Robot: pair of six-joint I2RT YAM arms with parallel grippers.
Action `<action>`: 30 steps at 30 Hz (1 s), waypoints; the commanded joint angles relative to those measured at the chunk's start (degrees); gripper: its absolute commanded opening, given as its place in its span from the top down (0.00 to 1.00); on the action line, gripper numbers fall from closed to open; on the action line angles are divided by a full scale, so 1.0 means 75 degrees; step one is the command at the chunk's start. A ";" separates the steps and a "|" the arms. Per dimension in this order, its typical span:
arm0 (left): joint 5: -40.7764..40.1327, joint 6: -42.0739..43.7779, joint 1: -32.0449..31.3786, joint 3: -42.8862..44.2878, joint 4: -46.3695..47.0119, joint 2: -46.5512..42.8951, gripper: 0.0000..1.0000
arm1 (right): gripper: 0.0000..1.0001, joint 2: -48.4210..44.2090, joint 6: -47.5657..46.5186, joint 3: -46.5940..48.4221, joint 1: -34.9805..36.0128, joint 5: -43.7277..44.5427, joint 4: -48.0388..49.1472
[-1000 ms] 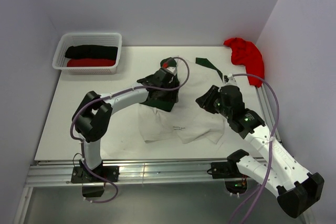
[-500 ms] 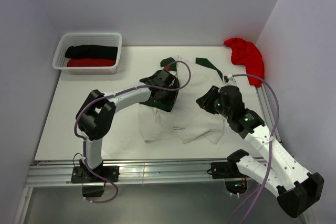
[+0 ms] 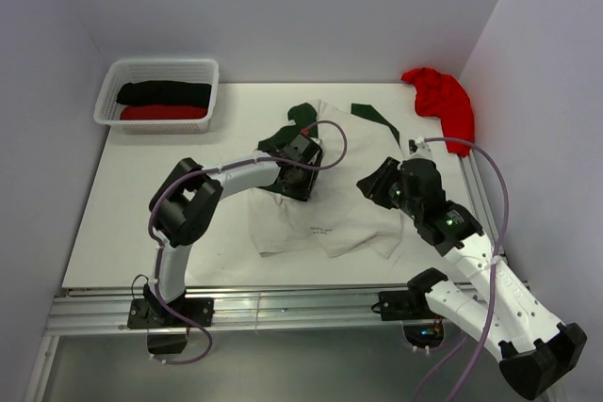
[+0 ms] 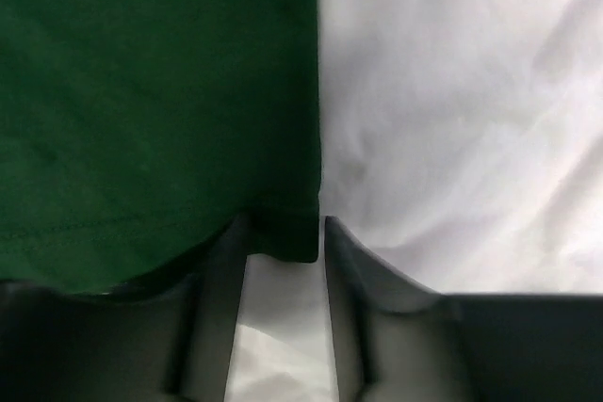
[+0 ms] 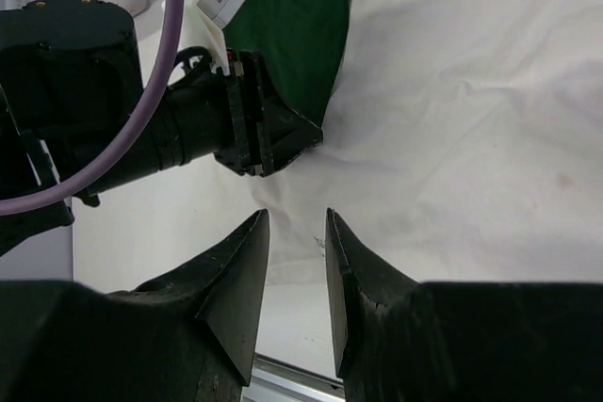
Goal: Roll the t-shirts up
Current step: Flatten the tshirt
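Note:
A white t-shirt (image 3: 350, 162) with dark green sleeves lies spread in the middle of the table. My left gripper (image 3: 309, 169) is low over its left green sleeve (image 3: 285, 135). In the left wrist view the jaws (image 4: 285, 233) stand narrowly open, and the sleeve's hem corner (image 4: 283, 233) sits between the fingertips, beside white cloth (image 4: 452, 120). My right gripper (image 3: 371, 182) hovers over the shirt's right side, open with nothing between its fingers (image 5: 297, 223). The right wrist view shows the left gripper (image 5: 303, 135) at the green sleeve (image 5: 297, 16). A red t-shirt (image 3: 441, 99) lies crumpled at the back right.
A white lattice basket (image 3: 160, 65) at the back left holds a rolled black shirt (image 3: 165, 93) and a rolled red one (image 3: 162, 113). Walls close in the table at the back and on both sides. A metal rail runs along the near edge.
The left gripper has lowered toward the sleeve and its jaws have narrowed. The shirt's upper part lies as it did before. The right arm shifted slightly.

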 commanded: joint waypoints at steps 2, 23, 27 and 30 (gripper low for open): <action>-0.0070 -0.0050 -0.0048 0.0150 0.0009 0.0066 0.69 | 0.62 -0.0200 0.0006 0.0131 0.0008 0.0155 -0.0097; 0.0480 0.0173 0.1017 0.1137 -0.1069 -0.1620 0.84 | 0.46 0.1463 0.0557 0.0634 0.2431 0.0620 0.0266; 0.0970 0.0149 0.1894 0.0831 -0.0940 -0.2218 0.85 | 0.44 0.2784 0.0849 0.1395 0.3826 0.1465 -0.0073; 0.1195 0.0196 0.2364 0.0853 -0.1080 -0.2417 0.87 | 0.44 0.3838 0.1025 0.2121 0.4869 0.2109 -0.0319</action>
